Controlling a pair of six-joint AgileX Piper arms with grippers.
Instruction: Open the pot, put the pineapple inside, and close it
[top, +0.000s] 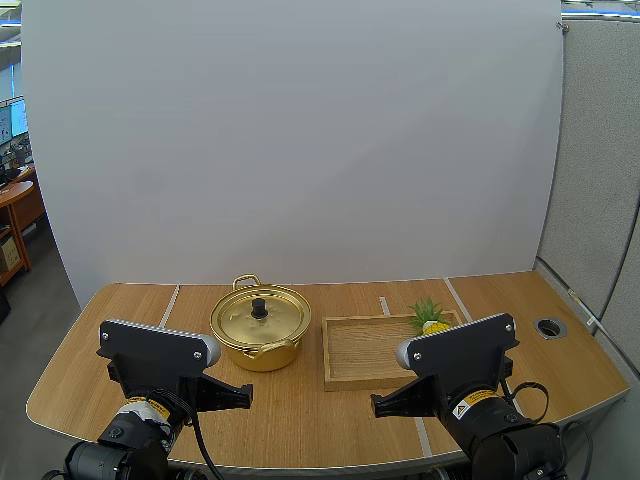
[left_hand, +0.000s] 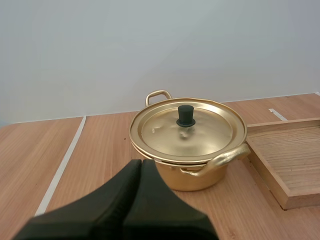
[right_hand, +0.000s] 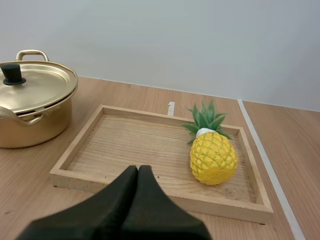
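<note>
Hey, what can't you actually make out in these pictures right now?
- Inside of the pot: covered by its lid in every view.
- Lower body of the pineapple: high view, behind the right arm.
- Near right corner of the wooden tray: high view, behind the same arm.

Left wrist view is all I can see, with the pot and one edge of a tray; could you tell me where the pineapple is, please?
Observer: The pineapple is inside the wooden tray, at the end away from the pot.
Operator: Thank you. Is the other arm holding anything?
Observer: No, the right gripper is shut on nothing, its fingers together.
Operator: And where is it relative to the tray?
Observer: It hangs short of the tray's near rim, not over the pineapple.
</note>
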